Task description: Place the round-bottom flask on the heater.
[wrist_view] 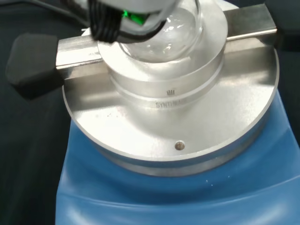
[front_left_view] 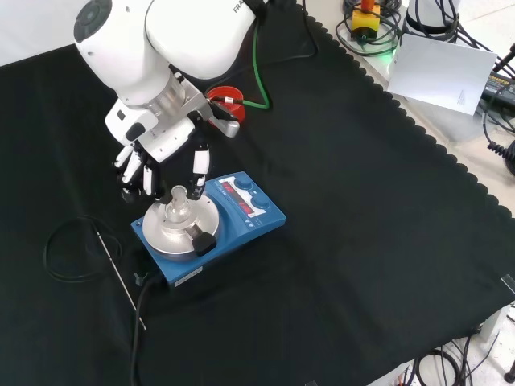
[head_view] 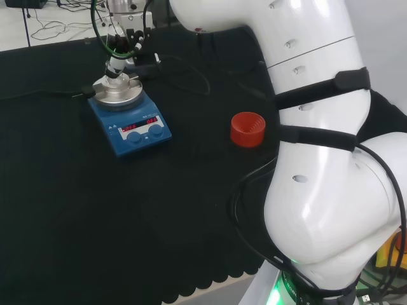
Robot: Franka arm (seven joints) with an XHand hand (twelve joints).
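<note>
Flask [wrist_view: 164, 35] seated in heater [front_left_view: 211, 221] block — fingers [front_left_view: 199, 170] flank neck.

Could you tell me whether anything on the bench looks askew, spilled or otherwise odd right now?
Nothing stands out. The clear glass round-bottom flask sits in the metal block of the blue heater, with the black and white hand around its neck; no spill shows.

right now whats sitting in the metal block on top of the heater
The round-bottom flask rests in the block's well on the heater. Its underside is hidden by the block; the hand hovers around its neck.
</note>
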